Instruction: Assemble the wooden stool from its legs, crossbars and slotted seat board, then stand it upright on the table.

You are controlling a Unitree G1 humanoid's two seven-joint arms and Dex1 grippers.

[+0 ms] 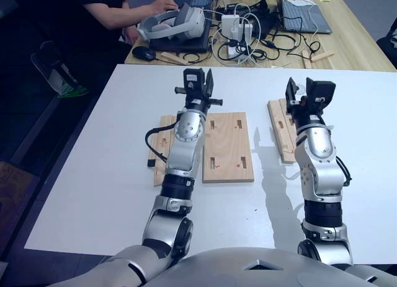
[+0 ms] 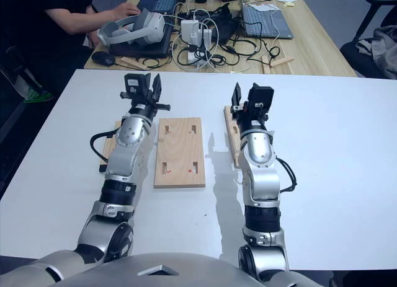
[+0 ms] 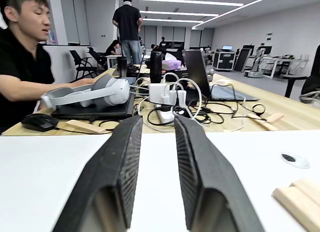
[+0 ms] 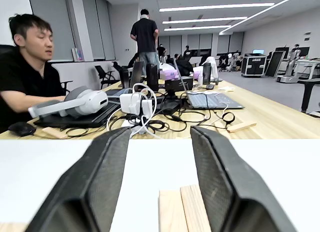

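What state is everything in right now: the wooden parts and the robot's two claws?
Seat board: lying flat on the table, slots empty, nothing joined to it.
Left wooden pieces: lying flat, partly hidden by the left arm, unassembled.
Right wooden pieces: lying flat by the right arm, unassembled.
Left gripper: open, holding nothing.
Right gripper: open, holding nothing.

A plain white worktop (image 1: pixel 80 175) stands in front, with a long light wooden desk (image 1: pixel 356 48) just behind its far edge. On that desk a white and grey headset (image 1: pixel 173 23) rests on a closed black laptop (image 1: pixel 180 44), a black computer mouse (image 1: pixel 144 52) just beside them. Farther along, white plug-in chargers (image 1: pixel 232 28) sit in a tangle of black and white cables (image 1: pixel 279 42), near an open grey laptop (image 1: pixel 304 15).
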